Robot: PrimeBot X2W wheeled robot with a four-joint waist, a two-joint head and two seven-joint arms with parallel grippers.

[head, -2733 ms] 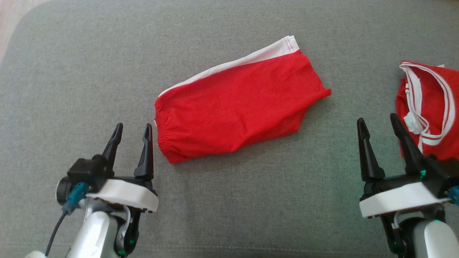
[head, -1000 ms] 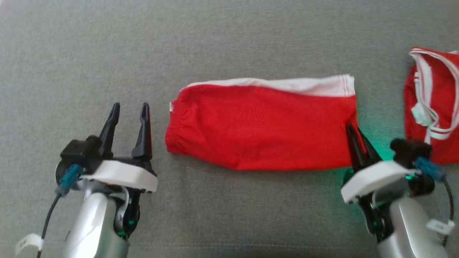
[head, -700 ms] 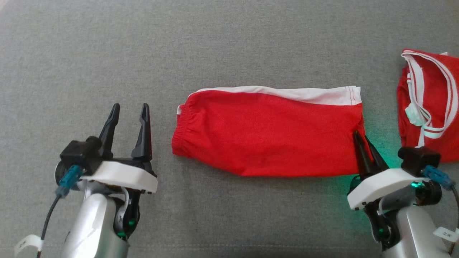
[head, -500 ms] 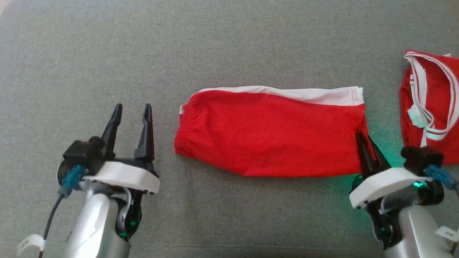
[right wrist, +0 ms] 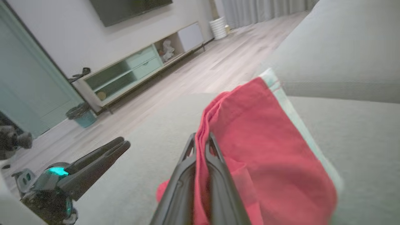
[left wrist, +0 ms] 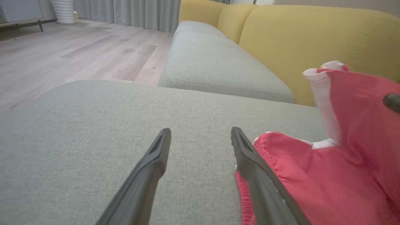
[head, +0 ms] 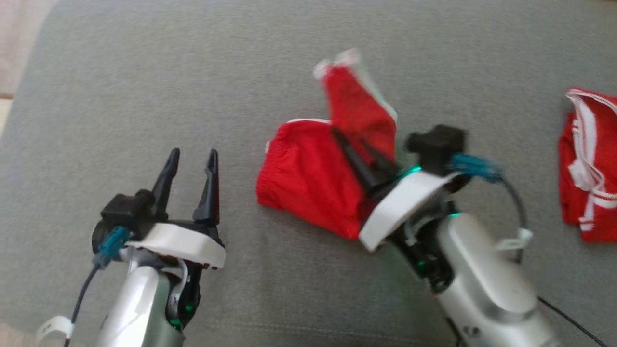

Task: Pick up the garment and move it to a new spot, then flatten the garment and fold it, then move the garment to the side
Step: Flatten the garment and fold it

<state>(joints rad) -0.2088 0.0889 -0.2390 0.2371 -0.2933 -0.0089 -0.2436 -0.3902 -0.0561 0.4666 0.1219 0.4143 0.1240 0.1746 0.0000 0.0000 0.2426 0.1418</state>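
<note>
On grey cushion (head: 144,72): right gripper (head: 350,140) pinches garment (head: 303,178) hem, mid-fold; left gripper (head: 194,153) spread wide, empty; side move pending.

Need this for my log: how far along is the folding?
Done: shorts lie flat at the waistband on the cushion. In hand: right end effector, shut on the leg end, holds it raised; left end effector open. Left: lay fold down, move shorts aside.

- A grey cushion (head: 144,72) spreads underneath.
- A red cloth with white stripes (head: 585,159) lies at its right edge.
- A yellow backrest (left wrist: 312,37) rises behind.
- Wood floor (left wrist: 78,47), grey curtains (left wrist: 131,12) and a white ribbed pot (left wrist: 64,12) lie beyond.
- A low cabinet (right wrist: 134,68) stands by the wall, with a bin (right wrist: 82,116) beside it.
</note>
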